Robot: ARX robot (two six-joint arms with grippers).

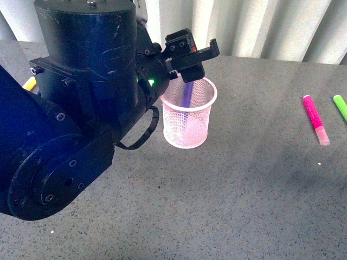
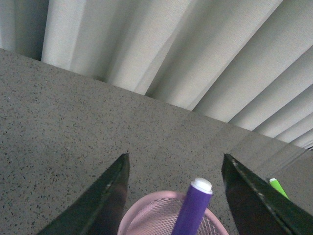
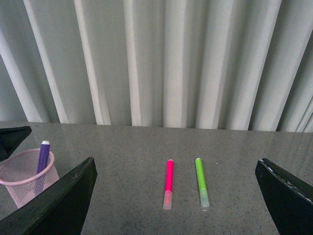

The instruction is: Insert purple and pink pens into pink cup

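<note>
**Desk:** What does the cup look like from your end?

**Operator:** I see the pink cup, a round wire-mesh holder with a solid rim. It stands upright toward the far edge of the grey, speckled worktop. The purple pen is inside it, leaning on the rim with its pale end up.

**Desk:** And your left side?

**Operator:** My left fingers hang just above the cup, spread apart and gripping nothing. On the wrist view the purple pen's tip rises in the gap, clear of both.

**Desk:** Where is the other pen?

**Operator:** The pink pen lies flat near the right edge of the worktop, well apart from the cup. It is a thick magenta barrel, and its translucent cap points toward the near edge. A green marker lies just beside it, closer to that edge. My right fingers are spread wide and empty, with both markers well ahead of them.

**Desk:** Is anything in the way?

**Operator:** My bulky black left arm fills the left of the front view. It hides most of a yellow marker near the left edge. A pale pleated curtain hangs behind the far edge.
</note>
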